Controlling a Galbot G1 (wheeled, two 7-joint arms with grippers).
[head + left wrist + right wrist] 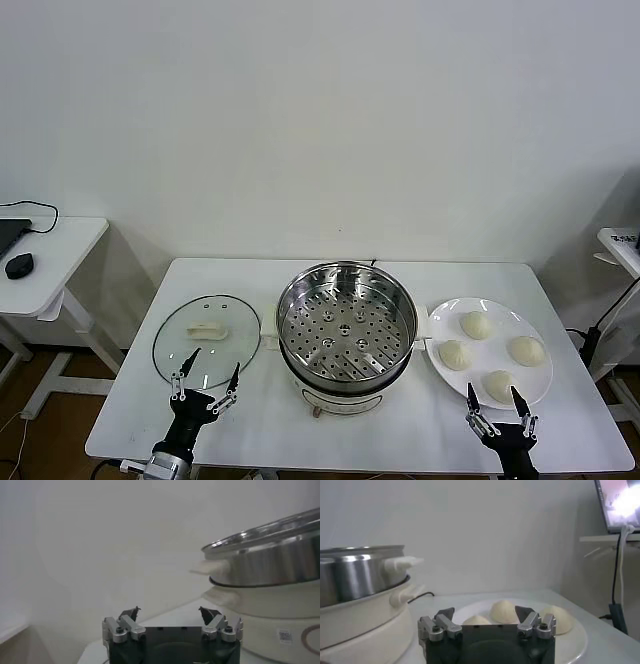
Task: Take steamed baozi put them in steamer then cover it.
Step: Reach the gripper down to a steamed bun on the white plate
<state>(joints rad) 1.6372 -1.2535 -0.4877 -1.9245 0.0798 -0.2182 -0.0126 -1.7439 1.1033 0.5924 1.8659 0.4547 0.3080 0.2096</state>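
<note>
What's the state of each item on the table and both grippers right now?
steamer: uncovered, perforated tray empty
cover: off the steamer, flat on the table to the steamer's left
baozi: four, all on the plate
plate: right of the steamer, holding the baozi
left gripper: open, empty, at the cover's near edge
right gripper: open, empty, at the plate's near edge

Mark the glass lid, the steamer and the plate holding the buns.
glass lid (pixel 206 331): head view, on its cream-white handle.
steamer (pixel 346 327): head view, on the perforated tray inside.
plate (pixel 447 310): head view, on its bare rim.
</note>
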